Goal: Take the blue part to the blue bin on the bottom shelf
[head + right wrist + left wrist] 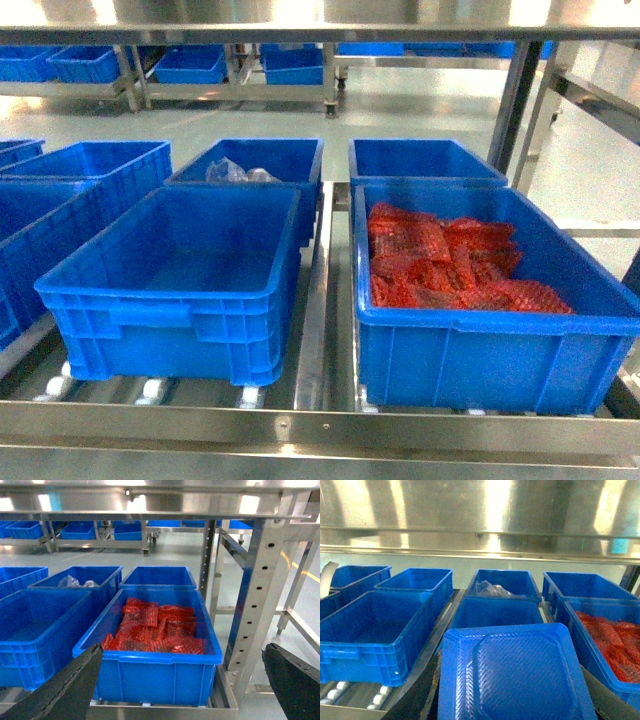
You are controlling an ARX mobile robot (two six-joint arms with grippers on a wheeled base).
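The left gripper (512,715) is clenching the blue part (515,672), a ribbed plastic tray, and holding it in front of the empty blue bin (175,285) on the bottom shelf (320,420). The right gripper (182,690) is hanging spread wide and empty before the bin of red parts (152,645). Judging from here, the wide tray risks catching the bin's near rim or drifting toward the red parts' bin.

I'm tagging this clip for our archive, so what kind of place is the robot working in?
Probably a factory or warehouse parts area. Rows of blue bins sit on a stainless roller shelf, one bin holds red-netted parts, and more racks with bins stand across a smooth floor.
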